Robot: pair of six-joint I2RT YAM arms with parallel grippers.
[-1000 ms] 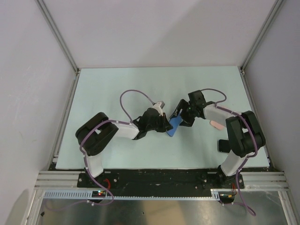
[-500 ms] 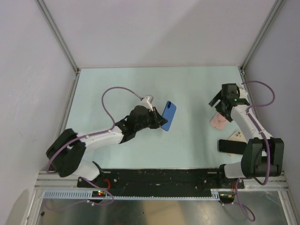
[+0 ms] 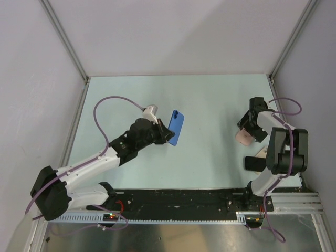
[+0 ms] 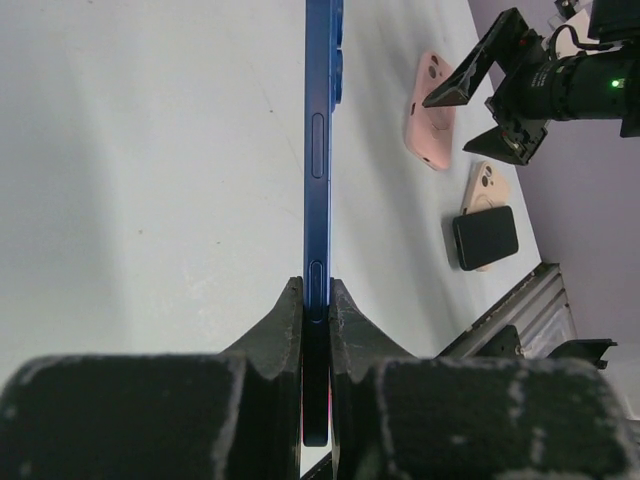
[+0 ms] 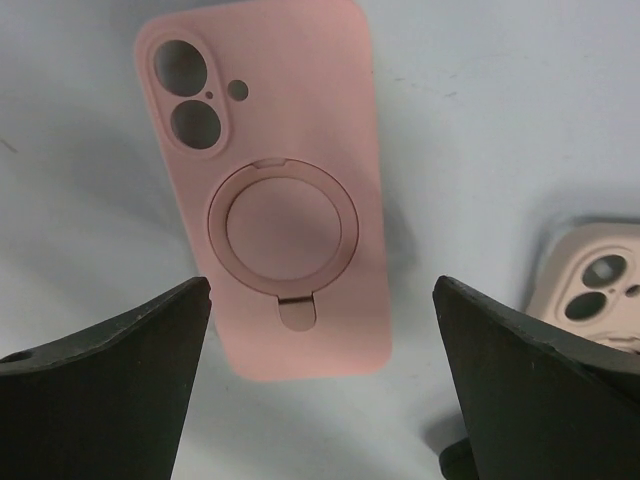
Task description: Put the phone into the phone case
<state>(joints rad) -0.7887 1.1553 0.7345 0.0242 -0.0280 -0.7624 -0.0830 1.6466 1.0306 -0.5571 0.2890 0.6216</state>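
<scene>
My left gripper (image 3: 167, 137) is shut on the lower end of the phone (image 3: 175, 127), which has a blue back and is held on edge above the mat left of centre. In the left wrist view the phone (image 4: 318, 150) shows edge-on between the fingertips of the left gripper (image 4: 317, 300). The pale pink phone case (image 3: 244, 137) lies back-up on the mat at the right, empty. My right gripper (image 3: 250, 125) is open just above it. In the right wrist view the case (image 5: 270, 190) lies between and ahead of the right gripper (image 5: 322, 290). It also shows in the left wrist view (image 4: 430, 110).
A second beige case (image 3: 264, 152) lies near the right arm's base with a black slab (image 3: 255, 163) partly on it. Both show in the left wrist view, the beige case (image 4: 483, 180) and the slab (image 4: 484, 237). Frame posts and walls bound the mat.
A second ago both grippers met at the phone mid-table. The right one has let go and moved right over the pink case. The left has carried the phone leftwards.
</scene>
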